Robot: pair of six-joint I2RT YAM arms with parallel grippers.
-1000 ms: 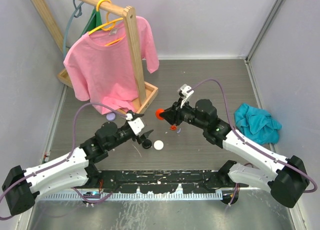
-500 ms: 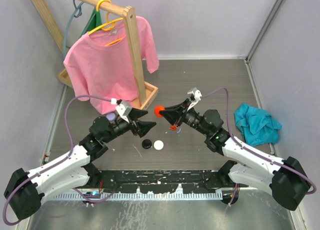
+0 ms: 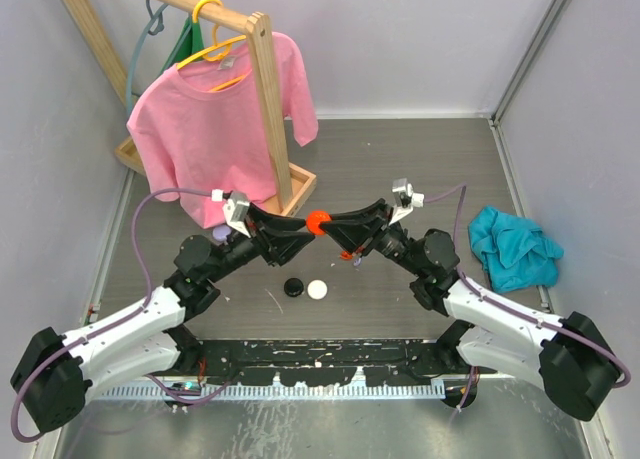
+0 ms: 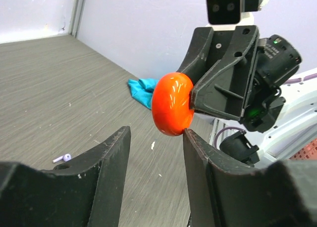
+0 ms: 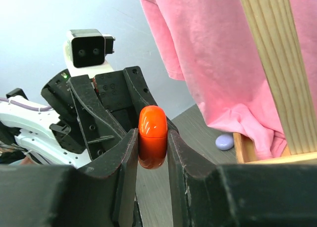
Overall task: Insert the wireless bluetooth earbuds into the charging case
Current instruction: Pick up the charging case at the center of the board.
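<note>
My right gripper [image 3: 326,222] [image 5: 152,137] is shut on a glossy orange-red charging case [image 3: 318,220] [image 5: 152,133] and holds it edge-on in the air above the table. My left gripper [image 3: 306,230] [image 4: 153,131] faces it with its jaws apart. The case [image 4: 172,110] sits just past the left fingertips, and the right-hand one touches its lower edge. A tiny pale purple earbud [image 4: 62,158] lies on the table. A small orange-red piece [image 3: 346,254] lies under the right gripper.
A black round case [image 3: 293,287] and a white one [image 3: 317,289] lie on the table before the arms. A purple case [image 3: 219,235] [image 5: 224,142] sits by the wooden rack's base [image 3: 300,189], which carries a pink shirt [image 3: 215,129]. A teal cloth [image 3: 513,244] lies right.
My left gripper has risen from beside the black case and swung right up to the orange-red case, its jaws narrowing. The right gripper has kept the case, tilting more level.
</note>
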